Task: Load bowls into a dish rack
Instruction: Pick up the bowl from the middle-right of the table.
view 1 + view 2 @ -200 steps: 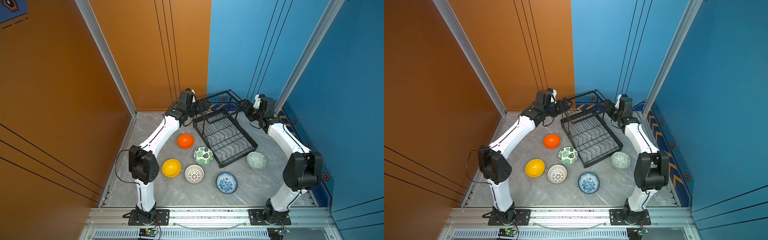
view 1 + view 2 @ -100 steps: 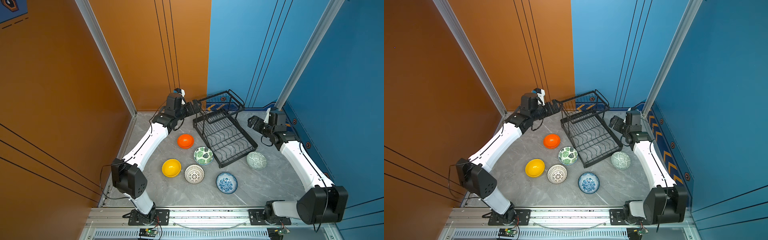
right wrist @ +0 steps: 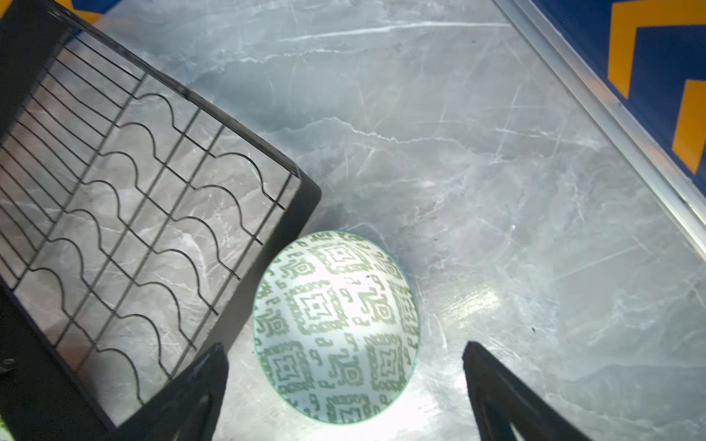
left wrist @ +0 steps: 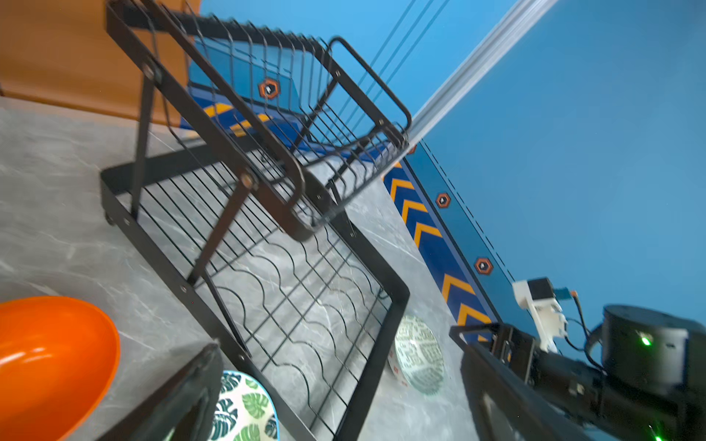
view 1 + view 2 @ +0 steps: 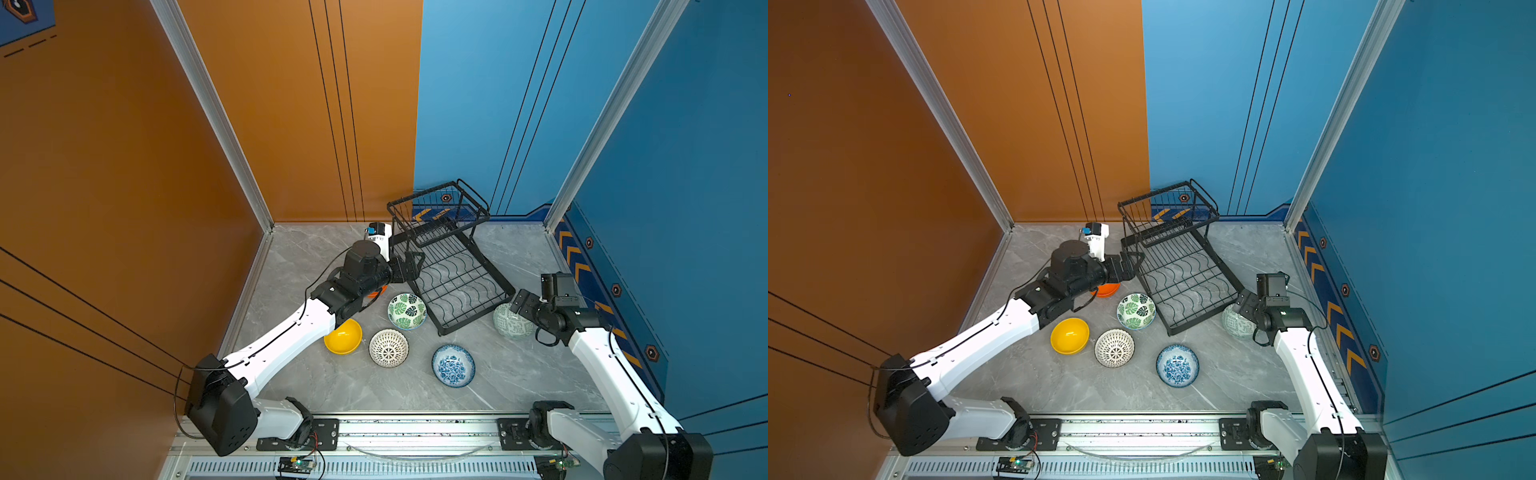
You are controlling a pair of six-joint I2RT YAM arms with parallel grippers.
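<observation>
Hovering released over the grey bowl (image 5: pixel 510 328) at four o'clock of the rack (image 5: pixel 457 282), the right end effector (image 5: pixel 521 302) should next clench its rim.

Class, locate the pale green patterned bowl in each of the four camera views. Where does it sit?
Top view: green patterned bowl right of centre, beside the dish rack.
Top view: right of centre, beside the rack.
Left wrist view: low in the picture, beyond the rack.
Right wrist view: lower middle, between the open jaws.
Shared landmark: the rack's corner nearest the bowl.
</observation>
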